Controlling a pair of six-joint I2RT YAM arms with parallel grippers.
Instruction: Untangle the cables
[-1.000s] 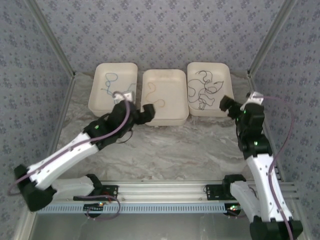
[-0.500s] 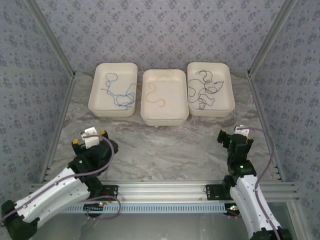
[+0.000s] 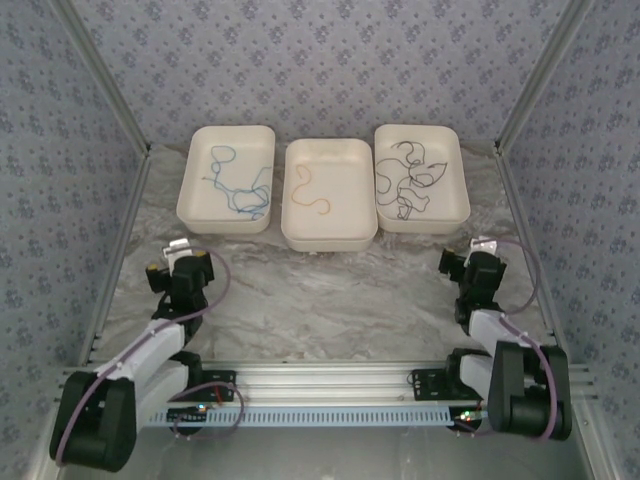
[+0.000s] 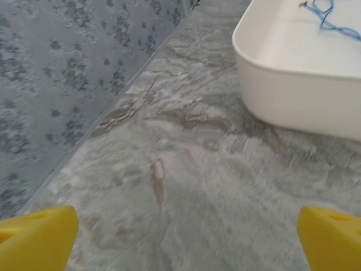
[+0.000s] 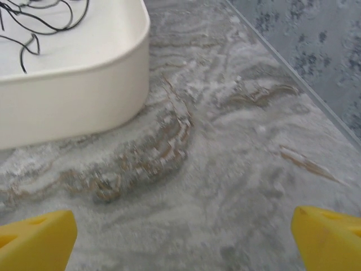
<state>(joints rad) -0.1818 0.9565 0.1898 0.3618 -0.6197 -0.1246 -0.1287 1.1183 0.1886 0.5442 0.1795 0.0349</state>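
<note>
3 white trays sit in a row at upper centre of the table (image 3: 330, 295) in the top view. The left tray (image 3: 192, 205) holds the blue cable (image 3: 236, 192), a loose squiggle. The middle tray (image 3: 292, 232) holds the tan cable (image 3: 310, 196), curled in an S. The right tray (image 3: 458, 212) holds the black cable (image 3: 408, 182), looped over itself many times.

The left claw (image 3: 178, 266) is at lower left and the right claw (image 3: 468, 262) at lower right, both well apart from the trays. Both are spread wide and hold nothing. In the left wrist view the yellow fingertips (image 4: 35, 236) sit in the 2 bottom corners with bare table between, the left tray at upper right. The right wrist view shows the same wide gap, with the right tray at upper left.
</note>
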